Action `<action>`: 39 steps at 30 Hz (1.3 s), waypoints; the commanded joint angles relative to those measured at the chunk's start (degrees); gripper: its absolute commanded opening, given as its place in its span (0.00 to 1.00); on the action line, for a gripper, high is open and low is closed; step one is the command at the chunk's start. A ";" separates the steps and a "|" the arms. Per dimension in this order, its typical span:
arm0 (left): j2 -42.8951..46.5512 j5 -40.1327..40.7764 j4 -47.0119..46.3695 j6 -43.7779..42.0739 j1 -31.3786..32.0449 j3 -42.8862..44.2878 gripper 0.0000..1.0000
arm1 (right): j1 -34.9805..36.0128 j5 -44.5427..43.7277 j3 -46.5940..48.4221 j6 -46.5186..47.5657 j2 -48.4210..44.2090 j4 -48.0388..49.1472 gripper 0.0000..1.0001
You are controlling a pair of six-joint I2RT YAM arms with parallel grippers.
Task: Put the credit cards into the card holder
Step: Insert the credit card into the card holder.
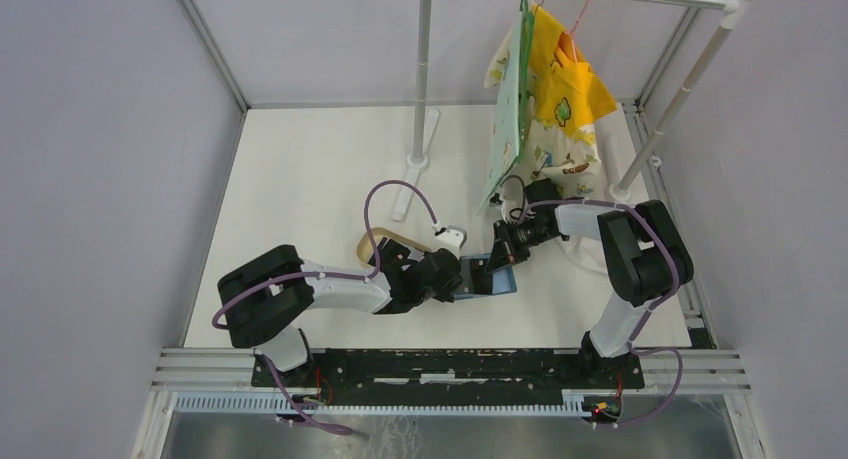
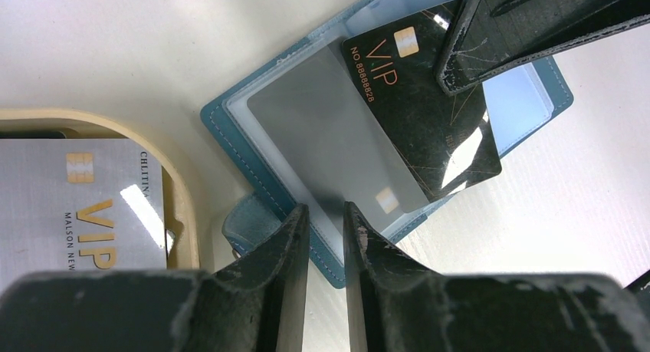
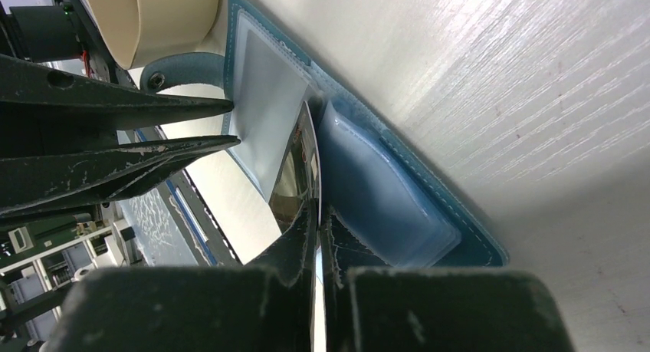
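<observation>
The teal-blue card holder (image 2: 230,122) lies open on the white table, its clear sleeves facing up. My left gripper (image 2: 326,210) is partly open around its near edge, the blue border and a clear sleeve between the fingers. My right gripper (image 3: 318,210) is shut on a black VIP credit card (image 2: 429,114), whose lower corner sticks out past the holder's edge. In the right wrist view the card (image 3: 303,168) is seen edge-on over the holder (image 3: 398,191). In the top view both grippers meet at the holder (image 1: 497,279). A silver VIP credit card (image 2: 84,206) lies in the tan tray.
The tan oval tray (image 2: 188,214) stands close to the holder's left side, next to its snap strap (image 2: 249,222). Behind stand a garment rack pole (image 1: 422,79) with its base, a hanging green board (image 1: 510,99) and yellow clothes (image 1: 565,79). Grey walls enclose the table.
</observation>
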State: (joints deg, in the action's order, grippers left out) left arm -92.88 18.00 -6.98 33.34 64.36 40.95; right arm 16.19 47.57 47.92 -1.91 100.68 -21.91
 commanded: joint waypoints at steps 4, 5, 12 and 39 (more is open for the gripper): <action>-2.33 -0.49 0.61 -0.42 0.17 1.07 0.29 | 0.44 -6.72 2.76 4.52 3.36 -5.59 0.04; -2.31 -0.43 0.65 -0.47 0.16 1.16 0.29 | 0.46 -7.02 3.08 4.71 3.74 -6.26 0.04; -1.66 -0.29 0.74 -0.82 0.19 1.03 0.29 | 0.20 -9.86 5.66 5.86 6.83 -10.26 0.03; -2.56 -0.42 0.39 -1.87 0.12 1.60 0.29 | 1.59 -9.18 10.48 5.25 11.23 -12.95 0.04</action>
State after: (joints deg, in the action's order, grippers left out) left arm -93.12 18.00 -6.46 32.93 64.36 41.43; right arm 16.40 47.64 58.24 0.32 109.43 -35.29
